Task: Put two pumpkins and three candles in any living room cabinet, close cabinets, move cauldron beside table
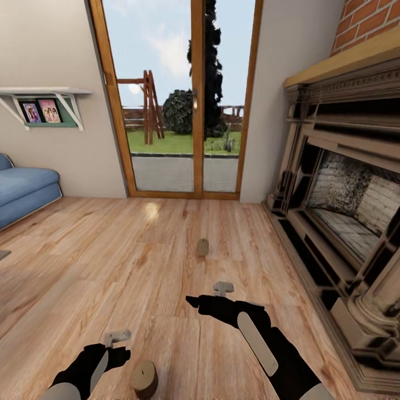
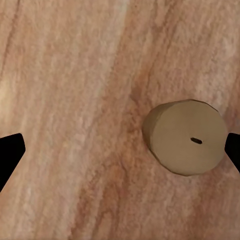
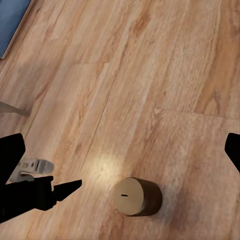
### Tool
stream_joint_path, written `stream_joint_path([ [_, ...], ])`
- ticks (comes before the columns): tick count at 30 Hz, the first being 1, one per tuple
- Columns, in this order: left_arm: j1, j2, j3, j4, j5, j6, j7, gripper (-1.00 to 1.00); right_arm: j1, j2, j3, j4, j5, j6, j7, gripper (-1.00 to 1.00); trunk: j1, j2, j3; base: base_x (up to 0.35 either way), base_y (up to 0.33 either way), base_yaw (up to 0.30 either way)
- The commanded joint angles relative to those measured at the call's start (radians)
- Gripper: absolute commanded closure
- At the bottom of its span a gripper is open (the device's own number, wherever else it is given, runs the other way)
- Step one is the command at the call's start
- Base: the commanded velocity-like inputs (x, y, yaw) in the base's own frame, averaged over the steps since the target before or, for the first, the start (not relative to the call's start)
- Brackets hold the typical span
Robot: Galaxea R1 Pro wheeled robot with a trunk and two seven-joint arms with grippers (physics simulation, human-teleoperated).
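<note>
Two stubby beige candles stand on the wooden floor. One candle [image 1: 144,379] [image 2: 187,137] [image 3: 136,196] is close in front of me, just right of my left gripper [image 1: 122,354] [image 2: 120,152]. That gripper is open and hovers above the floor, and the candle sits near one fingertip [image 2: 232,150]. The other candle [image 1: 203,247] stands farther ahead, toward the glass door. My right gripper [image 1: 193,303] [image 3: 120,150] is open and empty, higher up and looking down on the near candle and the left gripper [image 3: 50,192]. The pumpkins, cabinet, cauldron and table are out of view.
A large fireplace [image 1: 344,205] with a stone surround runs along the right. A blue sofa [image 1: 22,186] stands at the left, with a wall shelf [image 1: 44,91] of photos above it. A wood-framed glass door [image 1: 194,100] is straight ahead.
</note>
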Motion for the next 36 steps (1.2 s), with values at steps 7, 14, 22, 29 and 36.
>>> stream_joint_path([
  [7,0.000,-0.001,-0.001,0.001,0.000,0.000,0.000,-1.00,0.000,0.000,0.000,-0.006,-0.001,0.005,0.019,-1.00,0.020,-0.035,-0.024,0.000,0.000,0.000],
  [14,0.000,-0.008,-0.004,0.004,0.000,0.003,-0.006,-1.00,0.000,-0.002,-0.005,0.005,0.002,0.005,0.177,-1.00,0.023,-0.037,-0.051,0.000,0.000,0.000],
  [22,0.000,-0.013,-0.005,0.005,0.000,0.008,-0.012,-1.00,0.000,-0.002,-0.006,0.011,0.006,0.004,0.202,-1.00,0.027,-0.038,-0.082,0.000,0.000,0.000],
  [29,0.000,-0.013,-0.006,0.005,-0.002,0.012,-0.053,-1.00,0.000,-0.002,-0.007,0.014,0.006,0.004,0.203,-1.00,0.030,-0.040,-0.109,0.000,0.000,0.000],
  [36,0.000,-0.015,-0.007,0.005,-0.008,0.010,-0.072,-1.00,0.000,-0.002,-0.007,0.016,0.008,0.004,0.200,-1.00,0.033,-0.042,-0.136,0.000,0.000,0.000],
])
